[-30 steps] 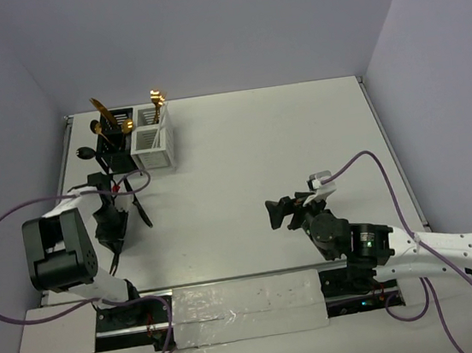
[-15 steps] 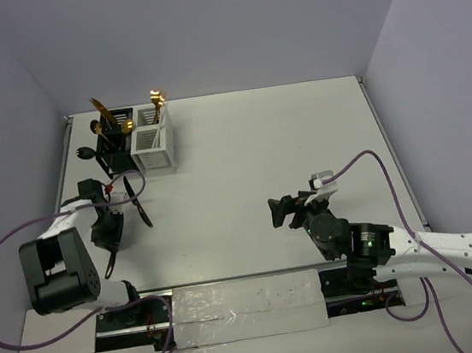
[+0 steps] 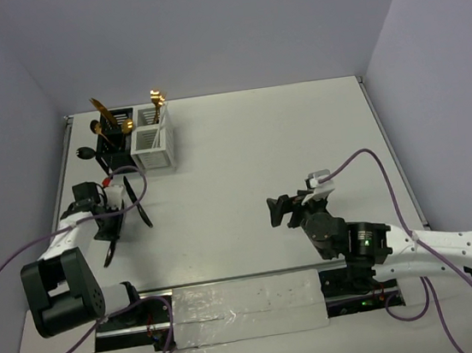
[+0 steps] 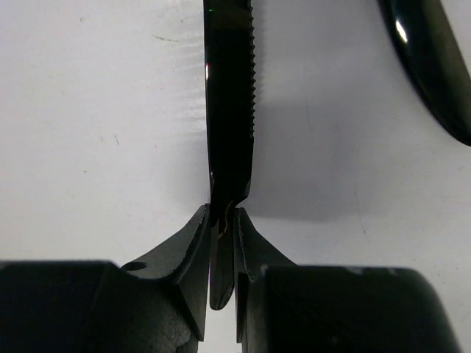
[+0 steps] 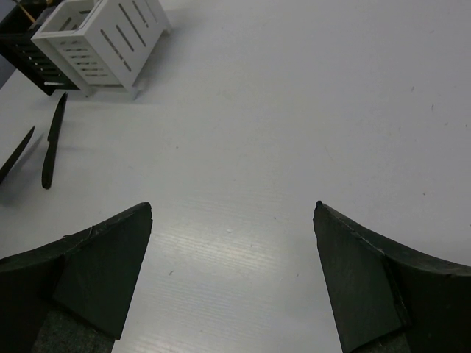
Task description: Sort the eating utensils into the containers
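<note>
My left gripper [image 4: 223, 220] is shut on a black serrated knife [image 4: 230, 110], pinched near the base of its blade. In the top view that knife's handle points toward the near edge below my left gripper [image 3: 111, 230], at the table's left side. A second black utensil [image 3: 139, 206] lies just to the right, its rounded end [image 4: 434, 66] in the left wrist view. The containers stand at the back left: a black caddy [image 3: 114, 148] and a white caddy [image 3: 152, 142], with gold-headed utensils [image 3: 155, 98] standing in them. My right gripper [image 3: 277, 212] [image 5: 232, 213] is open over bare table.
The right wrist view has the white caddy [image 5: 103, 40] at top left, the black one [image 5: 22, 40] behind it, and two black utensils [image 5: 51, 140] on the table beside them. Purple cables loop from both arms. Walls close in the table's left, back and right.
My left arm's elbow has swung back toward the near-left corner, stretching the forearm out. The gripper stays shut on the knife at about the same spot. The right arm has hardly moved.
</note>
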Motion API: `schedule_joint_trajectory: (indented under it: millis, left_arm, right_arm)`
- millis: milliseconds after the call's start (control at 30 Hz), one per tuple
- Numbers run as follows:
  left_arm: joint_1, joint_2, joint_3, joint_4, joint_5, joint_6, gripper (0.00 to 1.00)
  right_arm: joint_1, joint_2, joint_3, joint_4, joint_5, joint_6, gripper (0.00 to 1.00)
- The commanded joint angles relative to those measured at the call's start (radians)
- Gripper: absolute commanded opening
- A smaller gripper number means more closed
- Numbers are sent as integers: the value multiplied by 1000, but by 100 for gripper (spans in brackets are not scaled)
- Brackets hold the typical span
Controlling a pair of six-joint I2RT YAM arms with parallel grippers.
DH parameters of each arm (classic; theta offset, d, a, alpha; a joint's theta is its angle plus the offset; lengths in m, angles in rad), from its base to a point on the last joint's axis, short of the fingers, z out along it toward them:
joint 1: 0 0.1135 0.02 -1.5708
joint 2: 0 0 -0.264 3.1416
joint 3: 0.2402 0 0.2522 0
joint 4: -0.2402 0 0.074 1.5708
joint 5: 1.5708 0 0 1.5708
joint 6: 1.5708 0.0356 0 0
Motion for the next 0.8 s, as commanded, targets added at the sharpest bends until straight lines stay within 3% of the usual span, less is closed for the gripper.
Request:
schedule_joint_trajectory:
  millis: [0,267,767]
  left_arm:
    - [7,-32,0,59,42,25,0]
    - [10,-35,-8,60,55,25,0]
    - [9,-231,-51,-47,116,138,0]
  right_arm:
    - [-4,-13,43,16,35,-2,97]
    - [-4,-32,34,16,47,-4,97]
    - [-5,-21,37,34,46,-18,98]
